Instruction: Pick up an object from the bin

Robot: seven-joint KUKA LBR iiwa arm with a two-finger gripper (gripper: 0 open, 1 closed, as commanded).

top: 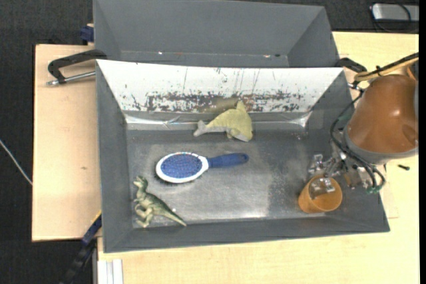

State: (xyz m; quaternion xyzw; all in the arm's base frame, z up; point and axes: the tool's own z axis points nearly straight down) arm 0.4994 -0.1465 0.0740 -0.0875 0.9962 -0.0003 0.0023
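**Robot arm poised over orange cup, nothing lifted yet**

In the near right corner of the grey bin [110,143], the gripper [324,174] hangs low, directly over a small round orange cup [319,200] that sits on the floor close to the right wall. Its metal tip meets the cup's upper edge, but from this angle it is not possible to tell whether the gripper is apart or closed, nor whether the cup is actually in its grasp. The cup appears to rest on the bin floor, so the pick looks unfinished: the approach is made, while the grip and the lift are judged to remain.

Across the front of the bin, in the near left corner, a green toy dinosaur [150,205] lies on its side, well apart from the gripper. Further back, near the middle of the floor, a blue hairbrush [181,167] lies flat with its handle pointing right. Against the far wall a yellow-green soft toy [229,124] lies slumped. All three sit untouched and far from the arm [383,120], whose orange-covered wrist comes in over the right rim.
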